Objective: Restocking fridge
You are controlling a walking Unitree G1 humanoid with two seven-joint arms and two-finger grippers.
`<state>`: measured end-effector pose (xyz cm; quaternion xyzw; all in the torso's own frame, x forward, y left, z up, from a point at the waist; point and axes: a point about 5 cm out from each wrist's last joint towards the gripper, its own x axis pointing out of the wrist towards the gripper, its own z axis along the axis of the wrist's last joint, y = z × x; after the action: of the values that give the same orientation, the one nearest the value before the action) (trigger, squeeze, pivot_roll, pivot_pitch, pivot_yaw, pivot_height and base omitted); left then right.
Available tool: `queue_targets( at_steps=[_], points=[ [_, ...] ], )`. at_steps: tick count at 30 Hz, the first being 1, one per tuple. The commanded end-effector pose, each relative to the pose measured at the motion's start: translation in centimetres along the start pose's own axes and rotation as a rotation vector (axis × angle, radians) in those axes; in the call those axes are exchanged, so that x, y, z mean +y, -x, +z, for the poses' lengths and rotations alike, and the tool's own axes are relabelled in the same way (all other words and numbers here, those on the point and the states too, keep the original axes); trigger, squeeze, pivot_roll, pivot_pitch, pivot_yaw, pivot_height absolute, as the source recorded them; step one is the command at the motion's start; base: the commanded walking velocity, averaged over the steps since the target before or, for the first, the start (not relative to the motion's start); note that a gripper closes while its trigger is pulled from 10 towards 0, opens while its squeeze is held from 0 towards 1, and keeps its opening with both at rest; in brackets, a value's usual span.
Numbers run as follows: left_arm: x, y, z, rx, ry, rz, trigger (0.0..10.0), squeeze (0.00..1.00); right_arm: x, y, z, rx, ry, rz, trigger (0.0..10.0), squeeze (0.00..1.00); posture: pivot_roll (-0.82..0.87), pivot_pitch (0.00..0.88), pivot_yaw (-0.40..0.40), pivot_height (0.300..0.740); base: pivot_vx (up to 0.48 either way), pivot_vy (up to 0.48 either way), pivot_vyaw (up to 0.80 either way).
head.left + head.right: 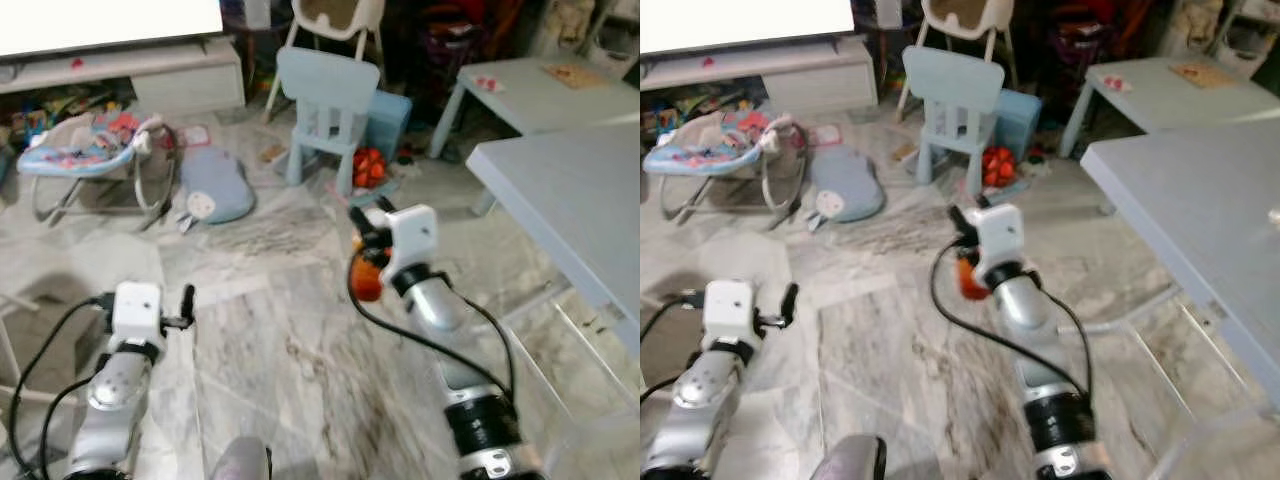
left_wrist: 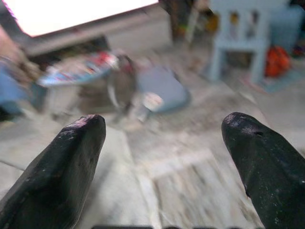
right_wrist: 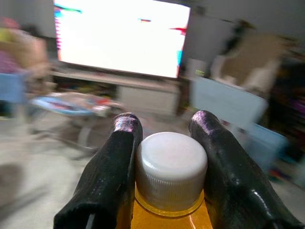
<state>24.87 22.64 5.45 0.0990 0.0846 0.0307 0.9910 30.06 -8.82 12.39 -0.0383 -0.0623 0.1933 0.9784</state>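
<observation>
1. Nearest me, the left gripper (image 1: 186, 306) sits low at the frame's lower left, fingers (image 2: 71, 162) spread apart, holding nothing.
2. My right gripper (image 3: 167, 143) is clamped on an orange bottle (image 1: 366, 280) by its white cap (image 3: 170, 169), mid-frame, carried for stocking, I judge.
3. The fridge is out of frame; the bottle's body is partly hidden.

Part of the orange bottle (image 3: 169, 191) was hidden: in the right wrist view only its white cap and a strip of neck showed between the right hand's (image 3: 167, 157) fingers, the body cut off by the picture's edge. In the head views the wrist housing covered only part of the orange body. The room behind was blurred in both wrist views; the bright screen (image 3: 121, 36) showed no readable content. The grey surface (image 1: 580, 200) ran off the frame.
</observation>
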Motion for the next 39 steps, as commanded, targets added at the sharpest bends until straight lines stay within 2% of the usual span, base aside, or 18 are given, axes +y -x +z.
queue_targets(
  at_steps=[1,4,6,11,15,18,20,24,29,32,36,39],
  points=[
    [-0.1,0.5,-0.2,-0.003,0.006,-0.007,10.0,0.0,-0.8,0.3,0.0,-0.011,0.019,-0.013,10.0,0.0,0.12,0.005,-0.048,0.74,0.0,0.0,0.79],
    [0.4,1.1,-0.6,0.018,0.019,0.034,10.0,0.0,-0.9,0.5,-0.2,-0.008,0.015,-0.004,10.0,0.0,0.12,0.003,-0.047,0.74,0.0,0.0,0.79],
    [0.6,1.5,-0.9,0.017,-0.008,0.045,10.0,0.0,-0.8,0.5,-0.1,-0.009,0.013,0.001,10.0,0.0,0.12,0.003,-0.047,0.74,0.0,0.0,0.79],
    [0.9,1.7,-1.3,0.037,-0.015,0.093,10.0,0.0,-0.4,0.2,0.2,-0.024,0.012,0.027,10.0,0.0,0.13,0.002,-0.054,0.74,0.0,0.0,0.79],
    [1.0,1.3,-1.3,0.031,-0.063,0.014,10.0,0.0,-0.3,0.1,0.2,-0.027,0.016,0.034,10.0,0.0,0.14,0.0,-0.056,0.74,0.0,0.0,0.79],
    [1.1,1.0,-0.9,0.015,-0.053,-0.006,10.0,0.0,-0.6,0.3,0.2,-0.03,0.029,0.02,10.0,0.0,0.14,0.0,-0.055,0.74,0.0,0.0,0.79],
    [1.2,0.3,-0.1,-0.001,-0.031,-0.006,10.0,0.0,-1.6,0.8,0.0,-0.023,0.038,-0.036,10.0,0.0,0.13,0.0,-0.042,0.74,0.0,0.0,0.79],
    [-0.2,0.0,0.3,-0.016,-0.013,-0.02,10.0,0.0,-3.3,2.3,-1.0,0.008,0.045,-0.151,10.0,0.0,0.11,0.0,0.014,0.74,0.0,0.0,0.79],
    [-1.8,-0.3,0.8,-0.051,-0.035,-0.089,10.0,0.0,-4.1,3.8,-1.9,0.036,0.047,-0.234,10.0,0.0,0.08,0.0,0.051,0.74,0.0,0.0,0.79],
    [-1.4,-0.9,0.7,-0.026,-0.003,-0.068,10.0,0.0,-3.8,3.6,-2.0,0.038,0.048,-0.22,10.0,0.0,0.08,0.0,0.047,0.74,0.0,0.0,0.79],
    [-1.0,-1.0,0.7,-0.022,-0.006,-0.061,10.0,0.0,-3.5,3.1,-2.1,0.047,0.046,-0.194,10.0,0.0,0.1,0.0,0.024,0.74,0.0,0.0,0.34],
    [-1.1,-1.0,0.8,-0.033,-0.01,-0.07,10.0,0.0,-3.5,2.7,-2.1,0.05,0.04,-0.178,10.0,0.0,0.13,0.0,-0.019,0.74,0.0,0.48,0.0]
  ],
)
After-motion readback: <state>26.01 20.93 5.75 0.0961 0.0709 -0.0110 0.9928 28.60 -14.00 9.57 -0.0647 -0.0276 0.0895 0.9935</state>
